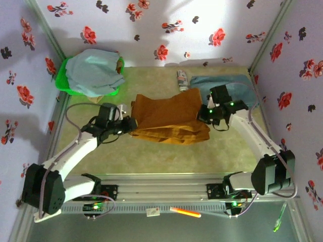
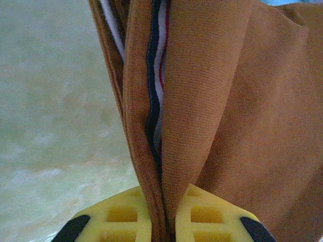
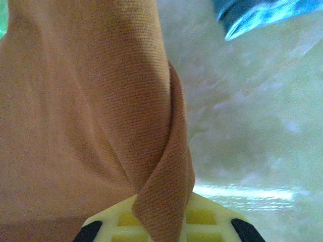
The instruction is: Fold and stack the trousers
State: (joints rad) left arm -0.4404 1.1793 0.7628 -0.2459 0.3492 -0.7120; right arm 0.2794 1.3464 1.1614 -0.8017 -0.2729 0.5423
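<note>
Trousers edge deep in L gripper

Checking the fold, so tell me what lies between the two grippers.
The trousers span the gap between the left gripper and the right gripper, each shut on a cloth edge; the top view shows it.

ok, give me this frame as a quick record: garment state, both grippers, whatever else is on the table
trousers: mustard, bunched and partly folded, mid-table, stretched between the two grippers
left gripper: shut on the trousers' left edge
striped trim: runs along the fold just above the left pinch
right gripper: shut on the trousers' right edge
basket: green, rear left
pale blue cloth: heaped in the basket
blue cloth: flat, rear right, behind the right gripper
table: pale yellow-green surface
</note>
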